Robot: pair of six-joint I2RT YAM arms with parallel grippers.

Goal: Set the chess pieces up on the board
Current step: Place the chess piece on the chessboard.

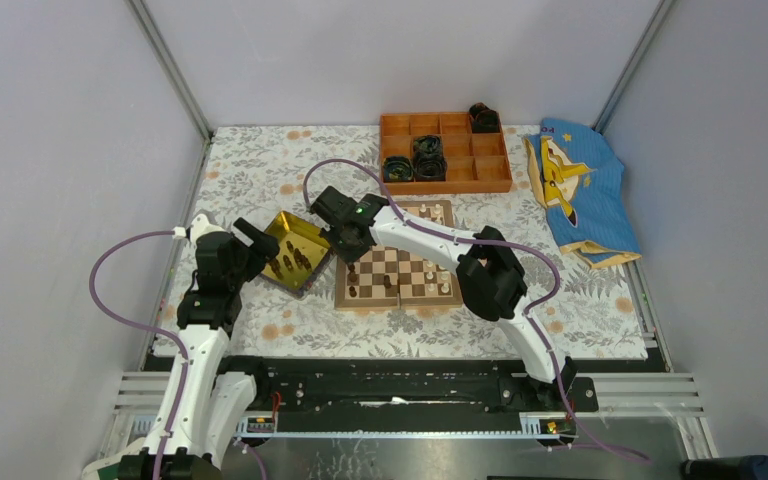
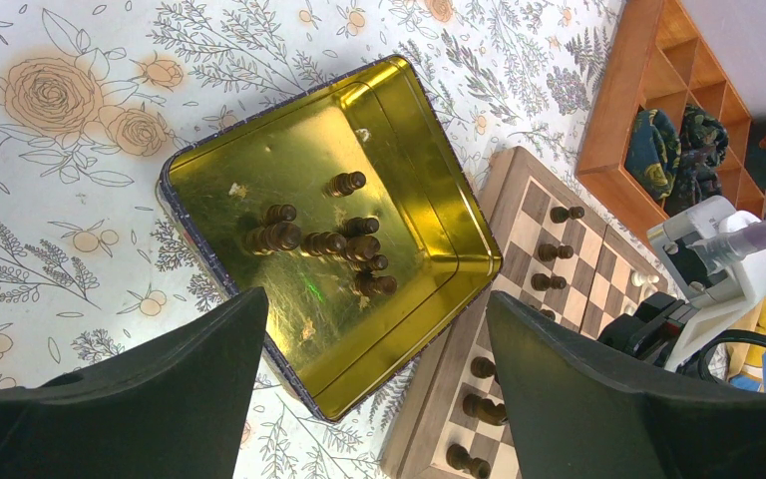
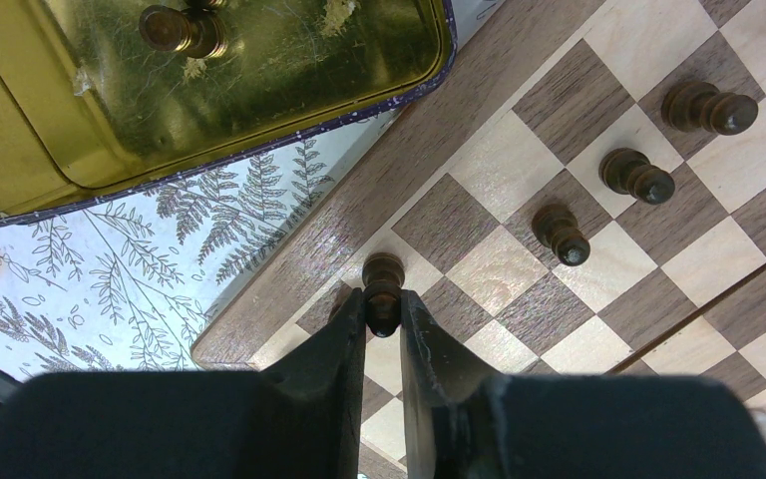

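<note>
The board point(image 1: 412, 262) lies mid-table with a few dark and cream chess pieces standing on it. My right gripper point(image 3: 383, 314) is shut on a dark brown piece point(image 3: 383, 284), whose base is at a pale square close to the board's corner point(image 3: 259, 329). Three other dark pieces point(image 3: 636, 177) stand in a diagonal line farther in. Several dark pieces point(image 2: 329, 239) lie in the gold tray point(image 2: 439, 170). My left gripper point(image 2: 374, 329) hangs open above the tray's left side, holding nothing. In the top view the right gripper point(image 1: 348, 245) is over the board's left edge.
The gold tray point(image 1: 312, 228) touches the board's left side. An orange compartmented box point(image 1: 495, 170) with black coiled rolls point(image 1: 428, 155) stands behind the board. A blue and yellow cloth point(image 1: 575, 185) lies at the back right. A floral cloth point(image 1: 260, 170) covers the table.
</note>
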